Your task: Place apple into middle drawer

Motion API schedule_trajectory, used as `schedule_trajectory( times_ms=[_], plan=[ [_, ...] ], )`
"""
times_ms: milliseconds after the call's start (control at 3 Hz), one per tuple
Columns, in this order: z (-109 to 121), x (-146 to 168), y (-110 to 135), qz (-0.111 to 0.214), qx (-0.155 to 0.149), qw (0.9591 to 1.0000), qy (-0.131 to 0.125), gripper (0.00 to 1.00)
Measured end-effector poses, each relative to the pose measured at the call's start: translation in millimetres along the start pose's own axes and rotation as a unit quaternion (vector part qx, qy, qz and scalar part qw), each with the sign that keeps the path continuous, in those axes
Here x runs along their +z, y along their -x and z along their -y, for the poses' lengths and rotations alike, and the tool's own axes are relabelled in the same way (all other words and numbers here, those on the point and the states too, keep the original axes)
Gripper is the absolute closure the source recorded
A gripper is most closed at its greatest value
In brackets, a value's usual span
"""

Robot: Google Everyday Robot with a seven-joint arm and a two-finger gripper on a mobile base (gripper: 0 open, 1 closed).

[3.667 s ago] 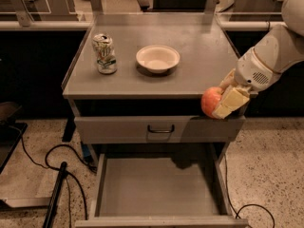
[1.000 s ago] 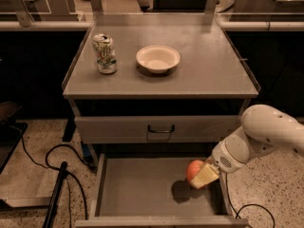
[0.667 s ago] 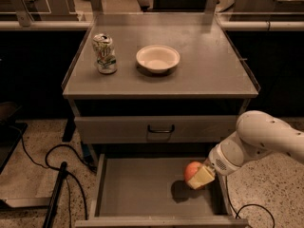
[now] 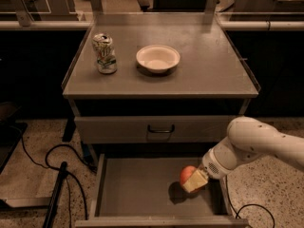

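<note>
The red-orange apple [image 4: 187, 174] is held in my gripper [image 4: 192, 181] just above the floor of the open middle drawer [image 4: 137, 189], over its right part. A dark shadow lies on the drawer floor just left of and below the apple. My white arm [image 4: 251, 146] reaches in from the right, over the drawer's right wall. My gripper's pale fingers [image 4: 194, 182] are shut around the apple's lower right side.
Above the open drawer is a shut grey drawer front with a black loop handle [image 4: 160, 128]. On the cabinet top stand a dented drink can [image 4: 105, 53] and a white bowl [image 4: 157, 58]. Black cables [image 4: 57, 175] lie on the speckled floor at left.
My gripper has carried the apple from beside the cabinet top's right edge down into the open drawer. Over the last second it has shifted slightly left and lower.
</note>
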State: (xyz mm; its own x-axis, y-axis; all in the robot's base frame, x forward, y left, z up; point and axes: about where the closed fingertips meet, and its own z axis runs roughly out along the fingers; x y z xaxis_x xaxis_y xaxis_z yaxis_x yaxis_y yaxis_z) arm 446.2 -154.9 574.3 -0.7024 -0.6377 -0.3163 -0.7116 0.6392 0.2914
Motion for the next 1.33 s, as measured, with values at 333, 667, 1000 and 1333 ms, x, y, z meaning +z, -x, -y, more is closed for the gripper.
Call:
schedule_trajectory(
  times_ms=[333, 667, 1000, 1333],
  plan=[
    [3.9, 60.7, 5.5, 0.002, 0.022, 0.9998, 0.003, 1.0],
    [3.9, 60.8, 5.5, 0.002, 0.022, 0.9998, 0.003, 1.0],
    [7.4, 84.3, 1.3, 0.02, 0.056, 0.9982, 0.002, 1.0],
    [23.9, 117.1, -1.7, 0.047, 0.105, 0.9933, -0.01, 1.0]
  ],
)
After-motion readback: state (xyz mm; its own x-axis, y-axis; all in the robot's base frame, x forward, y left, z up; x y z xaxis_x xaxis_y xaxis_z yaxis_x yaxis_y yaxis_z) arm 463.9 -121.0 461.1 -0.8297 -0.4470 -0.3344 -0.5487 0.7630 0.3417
